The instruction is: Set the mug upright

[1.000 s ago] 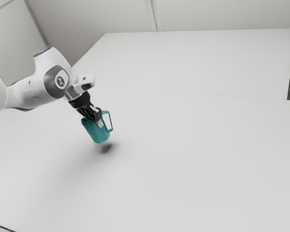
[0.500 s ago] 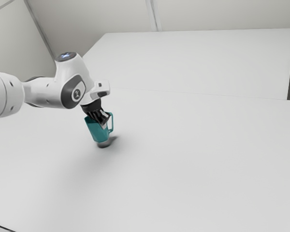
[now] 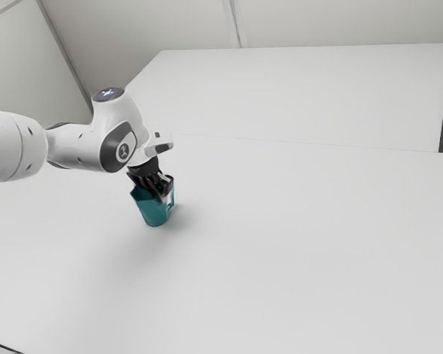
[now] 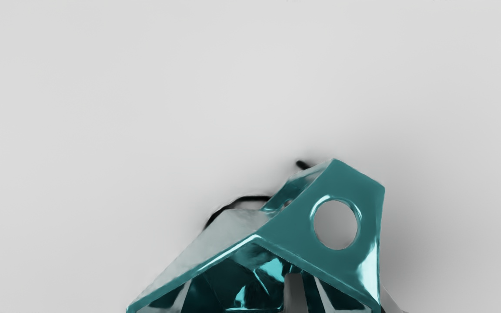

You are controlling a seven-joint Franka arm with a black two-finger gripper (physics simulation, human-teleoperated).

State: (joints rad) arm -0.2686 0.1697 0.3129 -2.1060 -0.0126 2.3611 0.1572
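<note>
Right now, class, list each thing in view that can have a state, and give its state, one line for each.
Teal mug: leaning, mouth tipped toward the exterior view's left, not fully upright.
Mug handle: on the mug's side toward the exterior view's right.
Gripper: shut on the mug.
Arm: extended, hand angled down.

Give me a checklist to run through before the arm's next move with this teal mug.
1. Teal mug gripped by the end effector: ok, its wall looks pinched.
2. Mouth facing up: ok.
3. Base flat on the table: cannot tell.
4. Mug fully upright, without lean: cannot tell.
5. End effector free to withdraw: not ok, one finger is inside the mug.
</note>
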